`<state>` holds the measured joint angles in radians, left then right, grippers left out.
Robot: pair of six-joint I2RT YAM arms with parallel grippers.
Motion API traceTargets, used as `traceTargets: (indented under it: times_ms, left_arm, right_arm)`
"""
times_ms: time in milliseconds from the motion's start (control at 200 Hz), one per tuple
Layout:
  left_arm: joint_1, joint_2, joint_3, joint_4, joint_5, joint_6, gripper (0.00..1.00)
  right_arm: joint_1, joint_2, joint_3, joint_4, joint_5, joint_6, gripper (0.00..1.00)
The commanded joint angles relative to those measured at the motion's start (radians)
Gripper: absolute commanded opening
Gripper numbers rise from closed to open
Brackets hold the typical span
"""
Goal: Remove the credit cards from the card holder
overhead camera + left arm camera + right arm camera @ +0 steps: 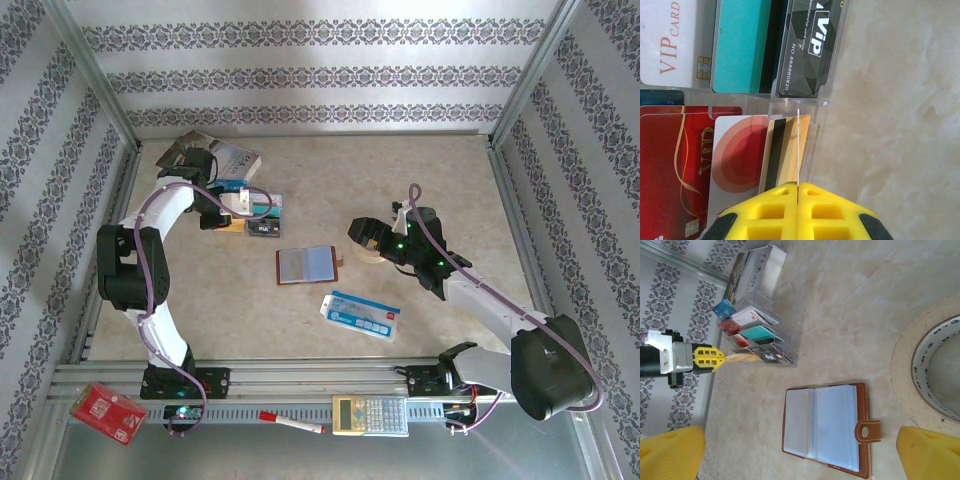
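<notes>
Top: we saw left gripper (246,205) far-left, reddish-brown leather card holder (308,264) open mid-table. Left wrist: jaws clamped a thin yellow-gold plastic card (798,145) over clear acrylic tray (836,65); we judged it needed squaring to the slot before release. Right wrist: right gripper (799,460) wide, empty, above tape roll.

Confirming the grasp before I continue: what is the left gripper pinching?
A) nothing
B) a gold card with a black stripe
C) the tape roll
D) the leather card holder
B: the left gripper is shut on the edge of the gold card, at the clear card tray.
</notes>
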<state>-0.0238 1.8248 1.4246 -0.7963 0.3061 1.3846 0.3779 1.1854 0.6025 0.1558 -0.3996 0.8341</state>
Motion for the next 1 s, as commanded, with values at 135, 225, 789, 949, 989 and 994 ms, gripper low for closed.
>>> traceTargets:
  times_ms: [135, 225, 789, 949, 989, 994]
  left_arm:
    - [0.012, 0.017, -0.001, -0.026, 0.021, 0.034, 0.0]
    - [0.012, 0.021, 0.002, -0.023, 0.016, 0.043, 0.0]
    - [0.013, 0.098, 0.112, -0.087, 0.041, 0.076, 0.0]
    - [0.018, 0.112, 0.103, -0.092, 0.052, 0.071, 0.0]
    - [0.022, 0.113, 0.097, -0.09, 0.057, 0.072, 0.0]
    - [0.022, 0.113, 0.096, -0.089, 0.057, 0.073, 0.0]
  right_arm:
    - [0.007, 0.0, 0.02, -0.006, 0.018, -0.004, 0.98]
    - [0.007, 0.008, 0.025, -0.005, 0.013, -0.005, 0.98]
    - [0.007, 0.009, 0.069, -0.056, 0.009, -0.007, 0.98]
    - [0.006, -0.001, 0.069, -0.061, 0.025, 0.0, 0.98]
    - [0.006, 0.0, 0.069, -0.061, 0.024, 0.001, 0.98]
    - [0.006, 0.001, 0.069, -0.061, 0.024, 0.0, 0.98]
